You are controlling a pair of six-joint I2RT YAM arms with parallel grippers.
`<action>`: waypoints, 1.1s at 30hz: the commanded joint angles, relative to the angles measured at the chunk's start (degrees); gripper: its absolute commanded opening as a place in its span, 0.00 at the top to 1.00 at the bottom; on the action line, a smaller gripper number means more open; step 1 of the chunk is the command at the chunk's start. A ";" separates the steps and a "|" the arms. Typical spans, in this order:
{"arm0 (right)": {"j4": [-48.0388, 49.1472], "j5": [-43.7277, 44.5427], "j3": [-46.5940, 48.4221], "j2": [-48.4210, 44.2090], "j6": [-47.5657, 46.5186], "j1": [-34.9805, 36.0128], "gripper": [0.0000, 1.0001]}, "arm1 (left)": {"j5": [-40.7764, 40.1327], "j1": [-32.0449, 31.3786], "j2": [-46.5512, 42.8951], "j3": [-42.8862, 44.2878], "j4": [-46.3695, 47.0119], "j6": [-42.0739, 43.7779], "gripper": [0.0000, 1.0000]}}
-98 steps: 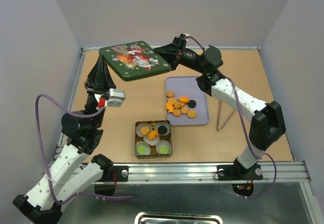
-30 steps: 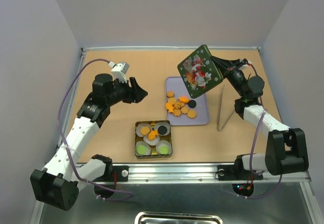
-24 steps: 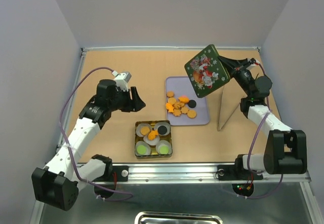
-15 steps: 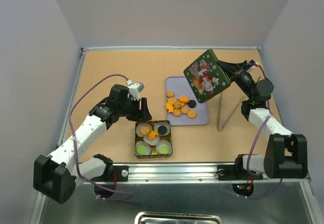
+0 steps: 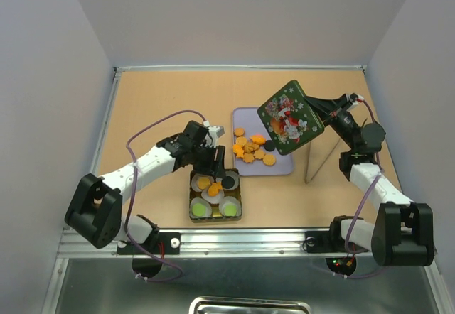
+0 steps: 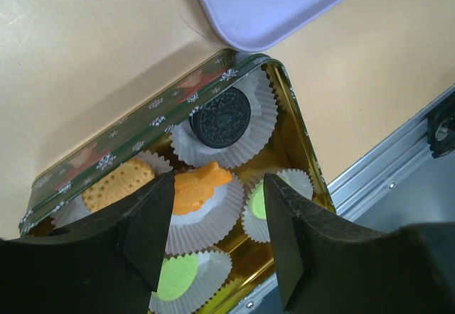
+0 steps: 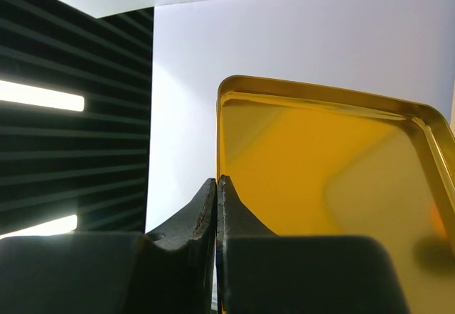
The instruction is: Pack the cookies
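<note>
Left pincer spread, empty, over tin at lower centre of top view. Orange cookie lay right between my fingers, long axis slanting across gap. More loose cookies on tray, just up-right, nearer my left. Right pincer pinched lid rim, held aloft.

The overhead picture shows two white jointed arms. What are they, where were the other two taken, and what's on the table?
They are two robot arms bolted at the near edge of the table, each ending in a two-fingered tool. One camera looks down from above; the others ride on the wrists. The left tool is open above a tin of cookies in paper cups. More cookies lie on a lilac tray. The right tool is shut on the tin's decorated lid, held tilted in the air.
</note>
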 commanded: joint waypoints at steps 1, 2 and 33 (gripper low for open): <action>3.89 -0.35 -1.47 -2.05 29.56 -0.22 1.00 | -3.58 -1.68 2.93 2.86 1.96 0.67 0.37; 3.89 -0.35 -1.56 -2.23 29.56 -0.22 1.00 | -3.76 -2.04 3.64 3.03 2.22 0.75 0.37; 4.07 -1.40 0.90 2.34 28.50 -0.31 1.00 | -5.26 -3.09 24.64 21.13 5.74 -0.13 0.37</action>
